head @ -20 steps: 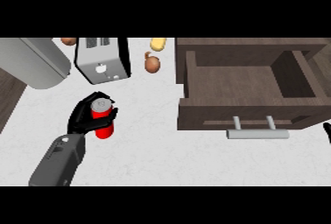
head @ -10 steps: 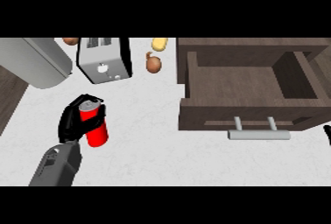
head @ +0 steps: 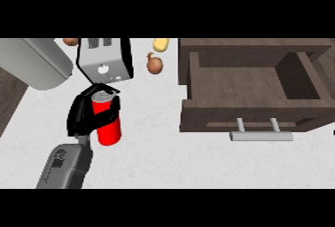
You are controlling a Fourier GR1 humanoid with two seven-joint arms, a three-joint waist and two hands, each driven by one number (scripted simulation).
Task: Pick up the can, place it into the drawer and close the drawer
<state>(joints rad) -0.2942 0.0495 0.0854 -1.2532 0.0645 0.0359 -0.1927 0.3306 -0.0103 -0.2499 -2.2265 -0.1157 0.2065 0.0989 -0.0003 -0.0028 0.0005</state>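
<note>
A red can [head: 108,126] with a grey top is held upright over the white counter at the left, in front of the toaster. My left hand [head: 83,113] is curled round it, black fingers across its upper half. The brown drawer [head: 248,116] stands pulled open at the right, its inside bare, with a grey handle [head: 261,135] on its front. A small dark piece at the right edge may be my right hand [head: 332,131]; its fingers do not show.
A silver toaster [head: 103,60] stands just behind the can. A brown onion [head: 154,64] and a yellow item [head: 161,44] lie between toaster and drawer. A large grey appliance [head: 36,62] fills the back left corner. Dark floor shows past the counter's left edge.
My left hand has carried the can a little up and away from me, closer to the toaster. The drawer has not moved.
</note>
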